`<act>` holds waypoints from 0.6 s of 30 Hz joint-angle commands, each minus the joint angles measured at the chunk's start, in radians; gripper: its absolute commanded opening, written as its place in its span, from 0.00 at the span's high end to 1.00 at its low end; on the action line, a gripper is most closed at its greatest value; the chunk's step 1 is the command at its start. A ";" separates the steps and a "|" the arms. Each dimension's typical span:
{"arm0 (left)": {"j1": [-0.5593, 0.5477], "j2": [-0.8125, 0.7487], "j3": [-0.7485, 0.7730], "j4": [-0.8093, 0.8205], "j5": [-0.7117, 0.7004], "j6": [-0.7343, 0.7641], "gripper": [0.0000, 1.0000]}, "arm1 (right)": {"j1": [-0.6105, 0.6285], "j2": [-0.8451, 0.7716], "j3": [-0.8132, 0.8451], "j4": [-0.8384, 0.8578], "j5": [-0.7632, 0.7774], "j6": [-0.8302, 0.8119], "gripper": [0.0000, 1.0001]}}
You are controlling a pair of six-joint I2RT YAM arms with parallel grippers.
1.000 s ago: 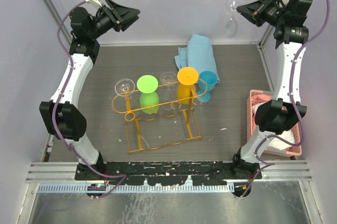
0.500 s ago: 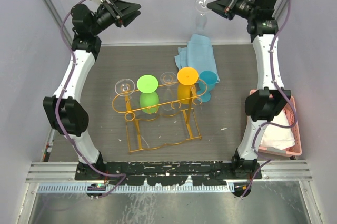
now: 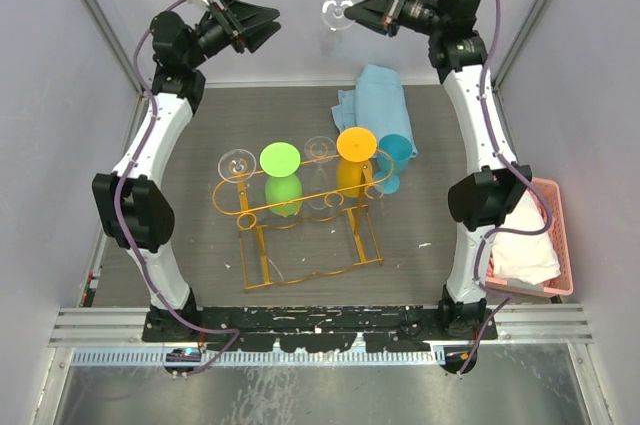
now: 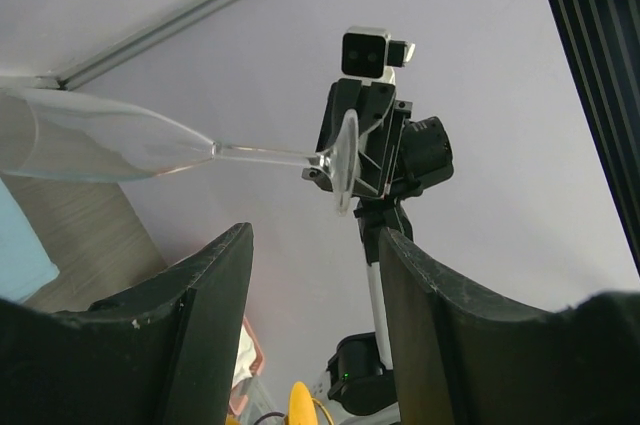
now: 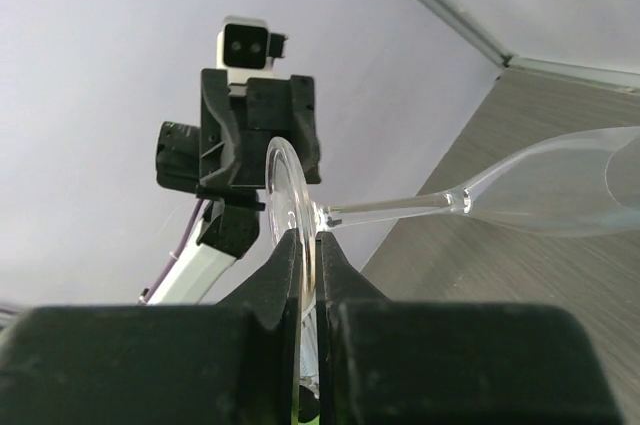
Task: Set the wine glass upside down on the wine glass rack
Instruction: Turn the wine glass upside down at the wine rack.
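I've got the right pincer (image 3: 353, 13) clamped on the round foot of the clear stemmed wine glass (image 3: 336, 11). It hangs upside down, high in the air at the back, bowl pointing down. The left pincer (image 3: 263, 25) faces it, jaws partly open, gripping nothing. Down on the grey surface (image 3: 200, 145), the orange-gold wire wine glass rack (image 3: 298, 207) stands well below, carrying a green glass (image 3: 280, 159) and an orange glass (image 3: 356, 144) upside down.

Clear, glossy wine glass (image 5: 560, 185); shiny orange metal-wire wine glass rack (image 3: 297, 207).
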 commanded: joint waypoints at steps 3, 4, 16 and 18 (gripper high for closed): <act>-0.020 -0.037 0.047 0.006 0.035 0.067 0.45 | 0.087 -0.058 -0.009 0.118 0.019 0.015 0.99; -0.024 -0.038 0.049 -0.003 0.040 0.074 0.45 | 0.097 -0.065 -0.019 0.113 0.027 0.004 0.99; -0.057 -0.060 0.061 -0.097 0.086 0.159 0.52 | 0.154 -0.087 -0.043 0.027 0.095 -0.094 0.99; -0.058 -0.061 0.061 -0.107 0.092 0.163 0.59 | 0.154 -0.087 -0.042 0.025 0.100 -0.098 0.99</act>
